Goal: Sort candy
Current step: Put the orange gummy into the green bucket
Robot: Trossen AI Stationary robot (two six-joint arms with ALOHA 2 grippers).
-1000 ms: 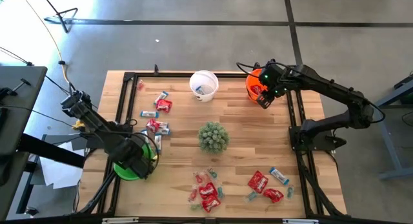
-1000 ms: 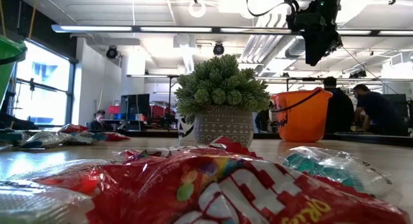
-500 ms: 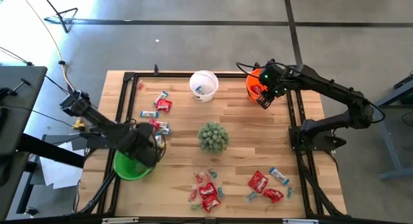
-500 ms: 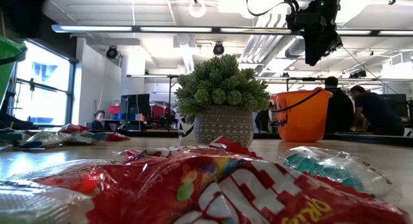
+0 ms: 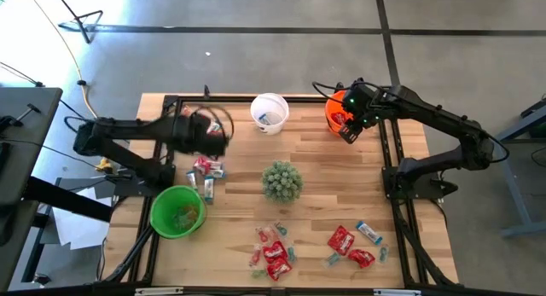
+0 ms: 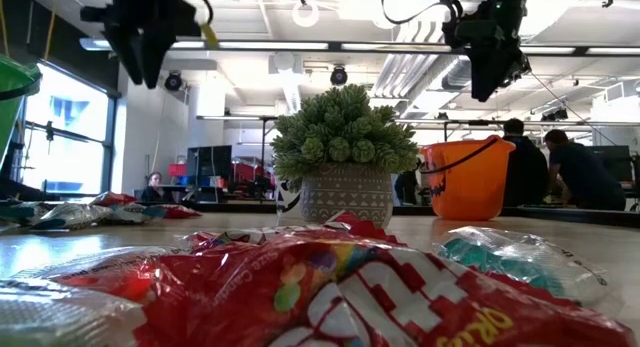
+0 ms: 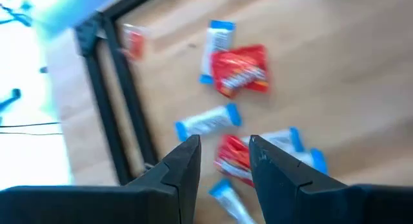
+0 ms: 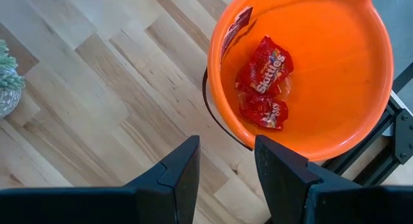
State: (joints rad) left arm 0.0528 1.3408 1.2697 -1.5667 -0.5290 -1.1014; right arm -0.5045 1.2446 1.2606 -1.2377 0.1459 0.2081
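The candy point(image 5: 271, 254) lay in little heaps on the wooden table point(image 5: 316, 177): one heap at the left of the high view near the left gripper point(image 5: 211, 132), and more along the bottom, in the middle and to the right. Each piece looked very light, with a thin, shiny, crinkly wrapper that could slip, so a pinch across the flat middle of one packet seemed best. The red packets point(image 7: 240, 70) were soft and puffy; the blue-and-white bars point(image 7: 208, 121) were long and thin. The left gripper hung over the left heap with its fingers apart and nothing in them. The right gripper point(image 8: 226, 162) hung beside the smooth, round orange bucket point(image 8: 361, 121) at the upper right, fingers apart and empty too. Red packets already lay inside that bucket.
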